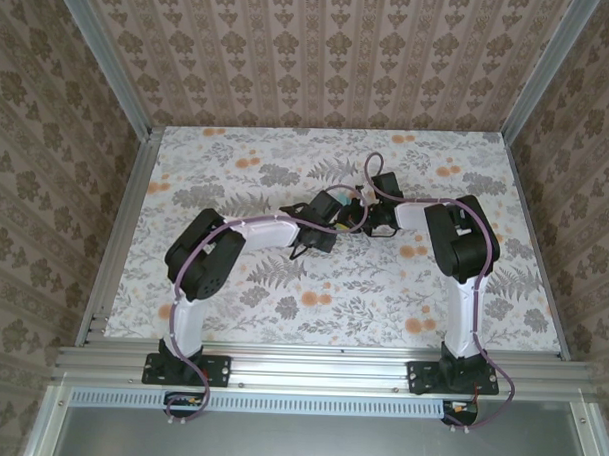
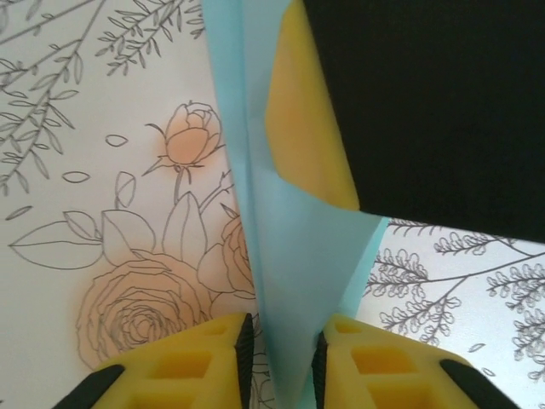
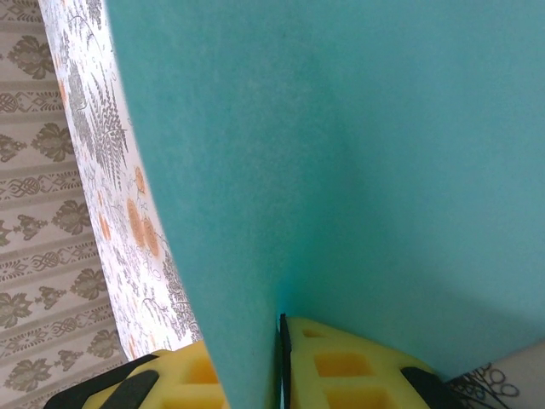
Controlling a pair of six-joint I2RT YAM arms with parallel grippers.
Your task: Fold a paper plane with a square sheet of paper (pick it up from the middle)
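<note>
paper [image 2: 294, 281] between fingers of left end effector [image 2: 281, 362], pinched in right end effector [image 3: 279, 362]

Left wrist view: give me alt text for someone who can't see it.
A folded sheet of turquoise-blue paper stands on edge, running up from between the left gripper's two yellow fingers. A second yellow finger, on a black body, sits against the paper at upper right, above the floral tabletop.
</note>
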